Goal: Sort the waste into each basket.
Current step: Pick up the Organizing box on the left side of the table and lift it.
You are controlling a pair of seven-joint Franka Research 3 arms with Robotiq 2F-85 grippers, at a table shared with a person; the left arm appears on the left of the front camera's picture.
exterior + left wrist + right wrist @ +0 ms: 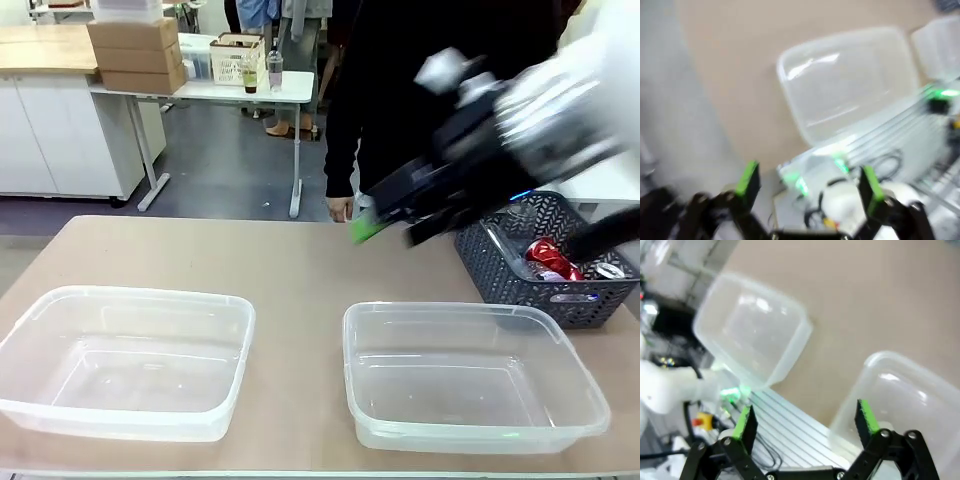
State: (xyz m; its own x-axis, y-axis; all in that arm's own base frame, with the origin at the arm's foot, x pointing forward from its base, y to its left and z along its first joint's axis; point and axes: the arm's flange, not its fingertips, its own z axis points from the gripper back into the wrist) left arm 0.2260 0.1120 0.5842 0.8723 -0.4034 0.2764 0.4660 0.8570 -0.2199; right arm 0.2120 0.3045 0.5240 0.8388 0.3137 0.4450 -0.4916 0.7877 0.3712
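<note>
Both spread wide and empty, left hand (809,179) and right hand (806,417). That red can (545,255) in the grey basket (500,282) looks light, slick, dentable: pinch gently across its middle.

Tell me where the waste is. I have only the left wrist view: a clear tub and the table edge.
Observer: Red-and-silver cans lie in a dark lattice basket at the far right of the table.
Operator: Report the right arm.
Observer: The right pincer is open and raised above the table, left of that basket in the front view.
Operator: Say who else is there.
Observer: A person in dark clothes stands at the far side, one hand hanging by the table edge.
</note>
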